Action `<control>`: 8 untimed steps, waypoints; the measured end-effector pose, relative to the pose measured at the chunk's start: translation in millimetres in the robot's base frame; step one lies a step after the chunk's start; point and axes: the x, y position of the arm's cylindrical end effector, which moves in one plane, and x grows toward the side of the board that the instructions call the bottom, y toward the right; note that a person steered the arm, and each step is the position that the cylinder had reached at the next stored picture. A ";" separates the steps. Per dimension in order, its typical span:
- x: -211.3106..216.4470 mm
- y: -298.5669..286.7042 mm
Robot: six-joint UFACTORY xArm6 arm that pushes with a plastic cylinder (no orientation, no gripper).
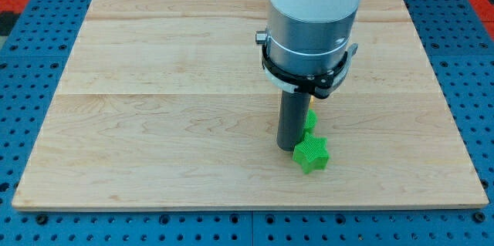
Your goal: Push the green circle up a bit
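While my tip [289, 146] sits touching the ridged green star [311, 154], green circle [310, 121] mostly hidden behind rod; no fingers, nothing gripped, on a wood-grain board [154, 123].

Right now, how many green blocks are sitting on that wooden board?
2 show. A green star lies near the view's bottom, right of centre. Another green block peeks out just above it, mostly hidden behind my rod, shape unclear. My tip stands beside both; more could be hidden.
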 end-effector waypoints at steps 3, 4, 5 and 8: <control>26.2 -18.8; 25.4 -16.2; 24.8 6.0; -11.5 26.7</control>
